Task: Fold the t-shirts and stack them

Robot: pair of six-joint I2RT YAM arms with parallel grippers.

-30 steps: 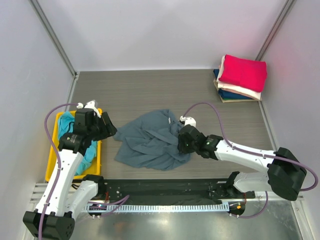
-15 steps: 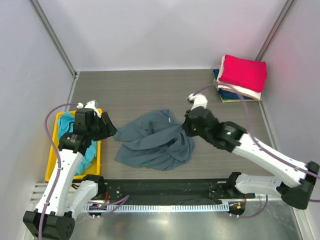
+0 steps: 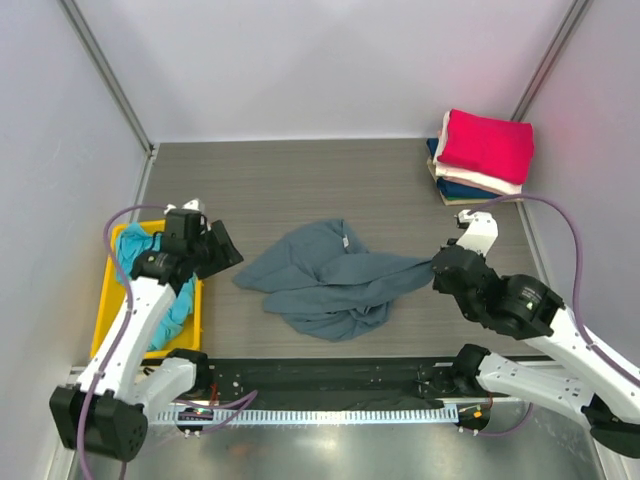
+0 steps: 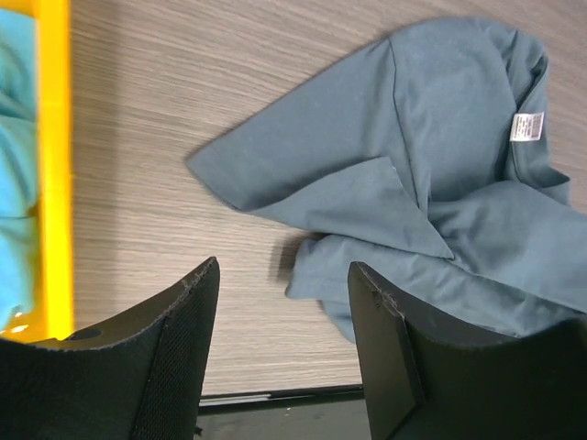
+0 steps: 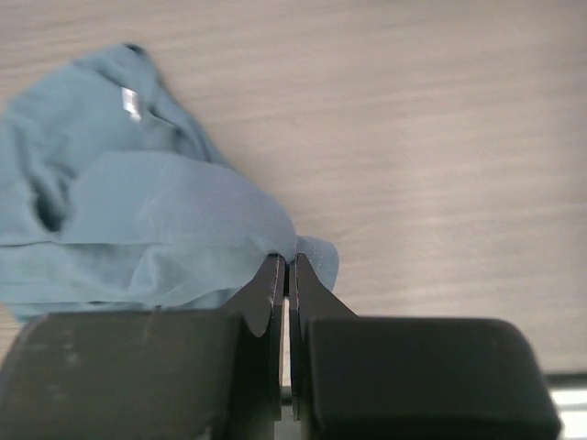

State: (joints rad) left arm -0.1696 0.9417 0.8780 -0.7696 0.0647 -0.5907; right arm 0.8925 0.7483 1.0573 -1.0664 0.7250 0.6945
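Right claw [image 5: 286, 259] pinches the grey tee [image 3: 330, 285]; left claw [image 4: 282, 266] is open.
Only the top view shows the folded stack [image 3: 482, 155]; the bin [image 3: 103, 312] holds a teal tee [image 3: 130, 250].

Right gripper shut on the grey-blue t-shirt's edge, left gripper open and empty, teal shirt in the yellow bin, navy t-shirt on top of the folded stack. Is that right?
One error: in the top external view the crimson t-shirt tops the folded stack; the navy t-shirt lies lower. The rest stands, right gripper shut on the grey-blue t-shirt included.
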